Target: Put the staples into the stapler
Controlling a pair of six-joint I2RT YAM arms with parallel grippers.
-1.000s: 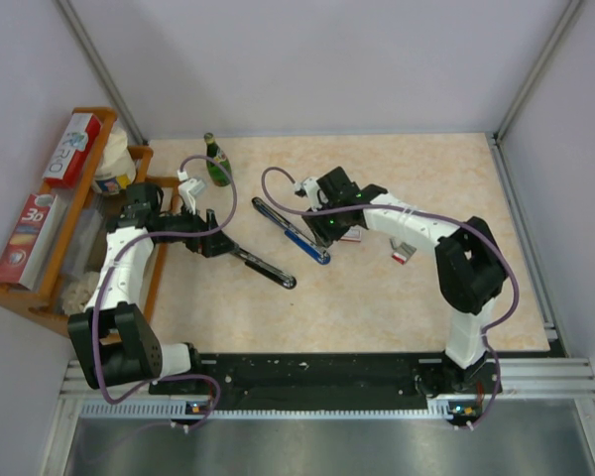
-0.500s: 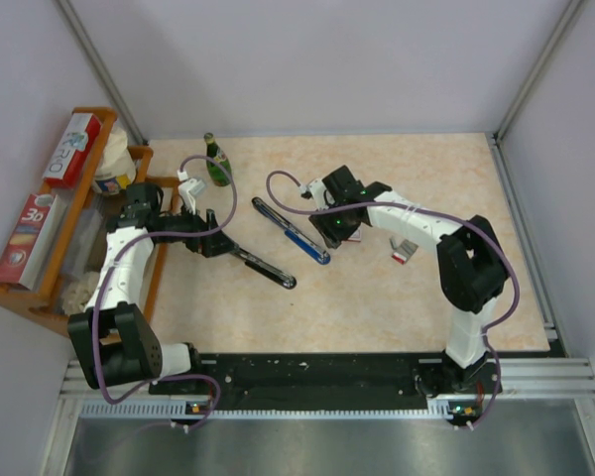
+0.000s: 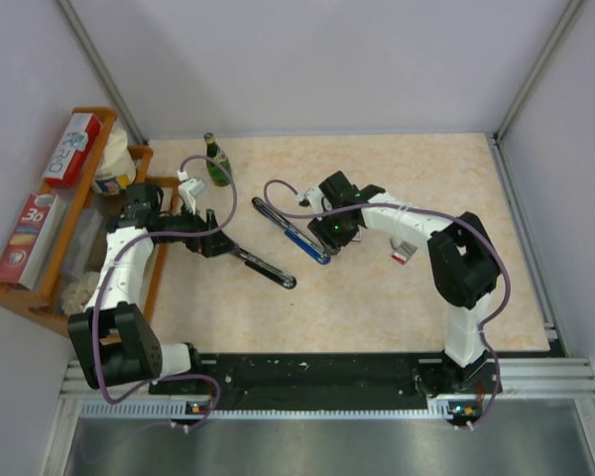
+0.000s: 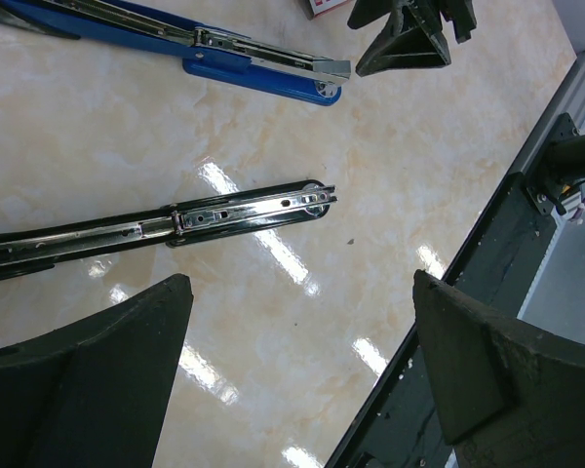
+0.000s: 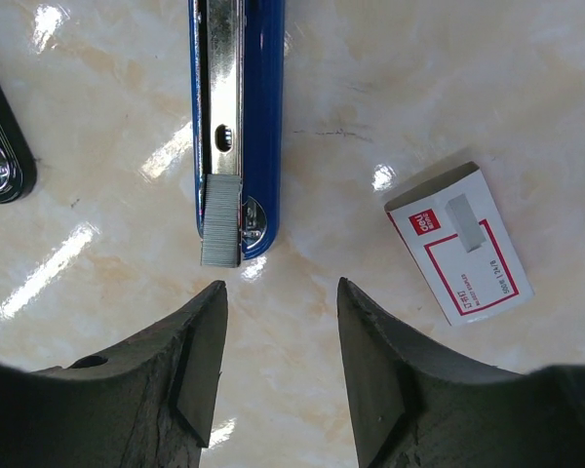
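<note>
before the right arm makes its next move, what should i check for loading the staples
1. Blue stapler lies open with its metal rail exposed: ok.
2. Staple strip seated in the rail: cannot tell. It sits at the tip end and seems to reach just past it.
3. Right gripper open and empty, just off the stapler's tip: ok.
4. Staples box flat on the table, apart from the stapler: ok.
5. Left gripper wide open, holding nothing, clear of the blue stapler: ok.
6. Black stapler also lies open, apart from the blue one: ok.
</note>
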